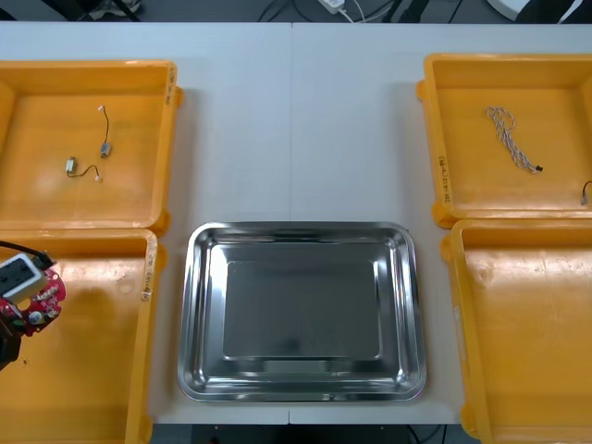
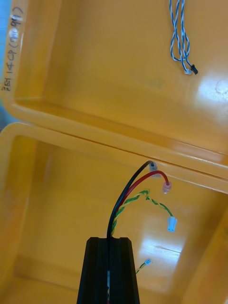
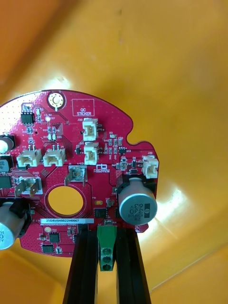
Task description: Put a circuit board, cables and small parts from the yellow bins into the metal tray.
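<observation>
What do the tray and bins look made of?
Metal tray: bare polished metal, probably steel; mirror reflections. Yellow bins: likely moulded plastic, glossy; soft highlights. Left gripper holds the circuit board over the near left bin; right gripper, cables over the near right bin.

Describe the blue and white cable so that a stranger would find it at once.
Find the far yellow bin on the robot's right. On its floor lies the blue and white cable, loose. Unlike the black, red and green-yellow wires in the right gripper, it is pale and twisted.
</observation>
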`<state>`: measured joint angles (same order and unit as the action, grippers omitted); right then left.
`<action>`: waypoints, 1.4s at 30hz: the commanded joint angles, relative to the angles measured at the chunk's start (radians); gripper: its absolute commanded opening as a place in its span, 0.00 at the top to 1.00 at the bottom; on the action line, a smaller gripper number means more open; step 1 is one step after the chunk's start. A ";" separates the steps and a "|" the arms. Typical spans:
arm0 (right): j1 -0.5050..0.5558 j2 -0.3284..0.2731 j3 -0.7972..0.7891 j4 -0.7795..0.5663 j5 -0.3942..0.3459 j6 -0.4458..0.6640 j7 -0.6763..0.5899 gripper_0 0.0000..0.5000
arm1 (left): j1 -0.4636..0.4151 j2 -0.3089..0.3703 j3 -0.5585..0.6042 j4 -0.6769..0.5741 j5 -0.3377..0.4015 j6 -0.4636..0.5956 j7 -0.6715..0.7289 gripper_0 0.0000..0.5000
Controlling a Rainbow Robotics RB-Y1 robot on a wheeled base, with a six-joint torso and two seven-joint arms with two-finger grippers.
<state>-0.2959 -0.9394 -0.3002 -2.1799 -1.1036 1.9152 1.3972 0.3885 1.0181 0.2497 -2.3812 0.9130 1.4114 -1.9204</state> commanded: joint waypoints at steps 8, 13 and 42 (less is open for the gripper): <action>-0.054 0.044 0.099 -0.115 -0.015 0.005 -0.184 1.00 | -0.169 -0.062 0.042 -0.139 0.015 0.250 0.219 1.00; -0.069 0.070 0.141 -0.156 0.019 0.005 -0.195 1.00 | -0.237 -0.093 0.031 -0.182 0.035 0.350 0.324 1.00; -0.141 0.116 0.266 -0.190 0.027 0.005 -0.213 1.00 | -0.531 -0.204 -0.391 -0.237 -0.151 0.451 0.900 1.00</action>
<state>-0.3880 -0.8305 -0.0429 -2.3401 -1.0715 1.9155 1.2085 -0.0925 0.8342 -0.1007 -2.5885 0.7922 1.8552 -0.9843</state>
